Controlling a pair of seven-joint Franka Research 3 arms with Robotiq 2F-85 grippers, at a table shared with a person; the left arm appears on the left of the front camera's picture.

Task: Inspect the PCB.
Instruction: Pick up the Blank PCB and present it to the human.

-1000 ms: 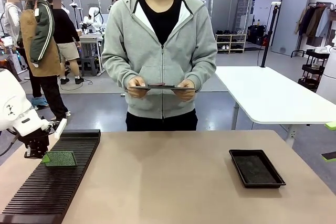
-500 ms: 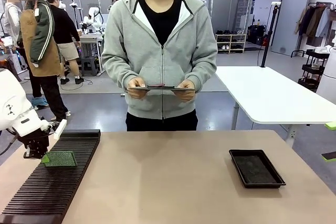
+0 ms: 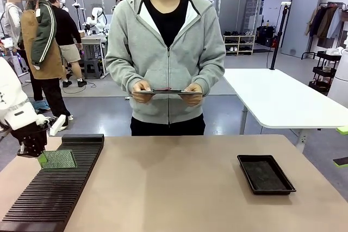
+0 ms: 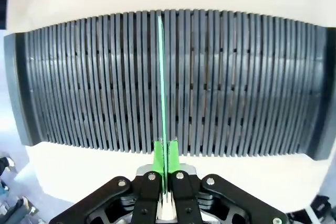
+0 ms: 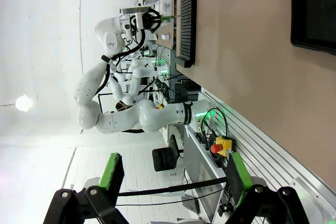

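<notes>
the left gripper [image 3: 38, 155] clamps its jaws on one edge of the thin green rectangular circuit board [image 3: 58, 159], holding it over the black slotted rack [image 3: 54, 199] on the left of the counter [image 3: 174, 199]; the right gripper [image 5: 171, 174] has its jaws spread apart.

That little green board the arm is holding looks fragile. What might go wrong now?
The left gripper pinches the PCB by one edge alone, so the thin board might tilt or slip out. The board also hangs right over the slotted rack, and a sideways swing might catch its far edge on the ribs.
</notes>
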